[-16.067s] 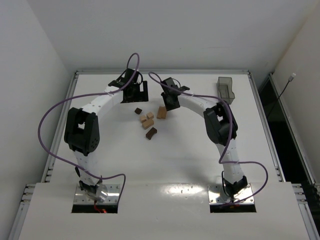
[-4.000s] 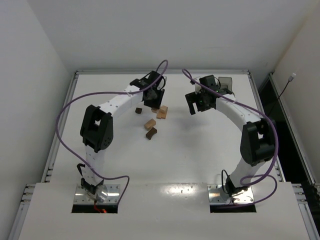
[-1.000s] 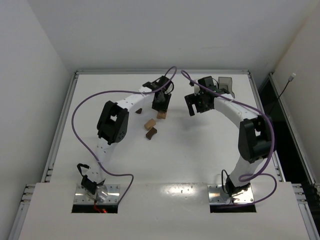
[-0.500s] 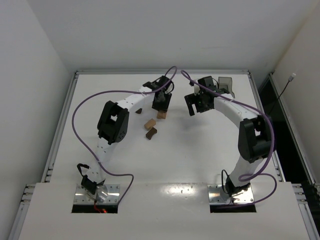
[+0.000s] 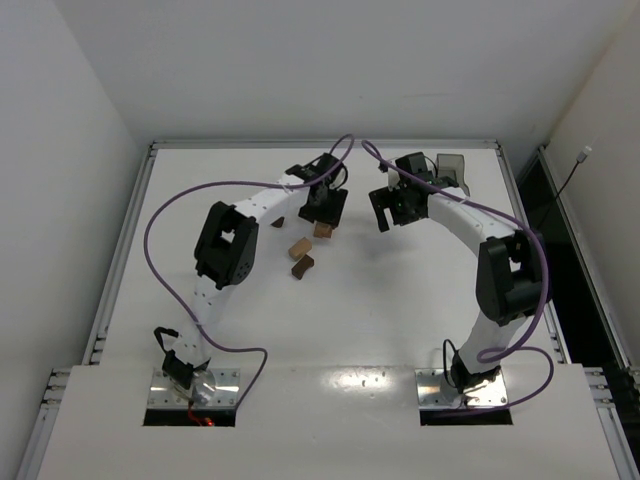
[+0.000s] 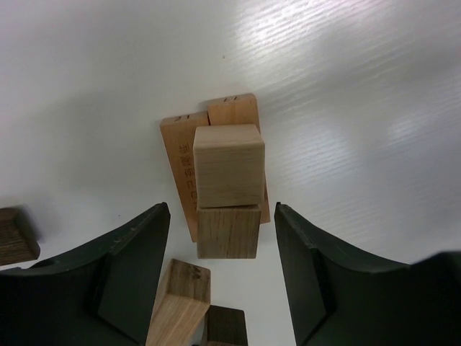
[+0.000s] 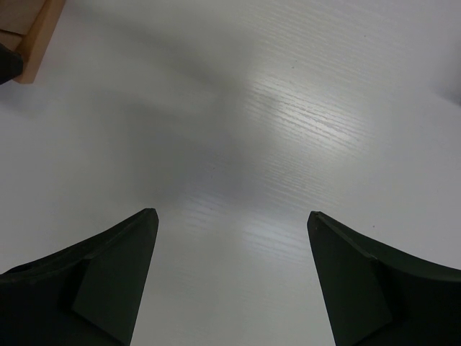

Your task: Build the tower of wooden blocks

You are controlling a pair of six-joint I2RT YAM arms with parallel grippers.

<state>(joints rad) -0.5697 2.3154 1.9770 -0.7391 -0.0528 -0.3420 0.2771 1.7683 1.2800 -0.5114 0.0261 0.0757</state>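
Note:
The tower [image 5: 323, 229] stands at mid-table. In the left wrist view it is a flat tan base [image 6: 230, 109] with a light tan cube [image 6: 228, 164] on it. A second tan cube [image 6: 228, 231] shows directly under that one. My left gripper [image 6: 221, 209] hangs over the tower [image 6: 228, 180], open, its fingers on either side of the cubes with a gap on both sides. Loose wood blocks lie nearby: a tan bar [image 6: 180, 303], a dark piece [image 6: 223, 328] and another dark piece [image 6: 14, 238]. My right gripper [image 7: 230, 216] is open over bare table.
A translucent grey tray [image 5: 455, 170] sits at the back right, behind the right arm. The tan block [image 5: 298, 247] and the dark notched block [image 5: 303, 264] lie just in front of the tower. A tan edge [image 7: 36, 36] shows in the right wrist view's corner.
My left jaws have spread apart and let go of the top tan cube, which stays on the stack. Both arms have shifted, and the right gripper has opened.

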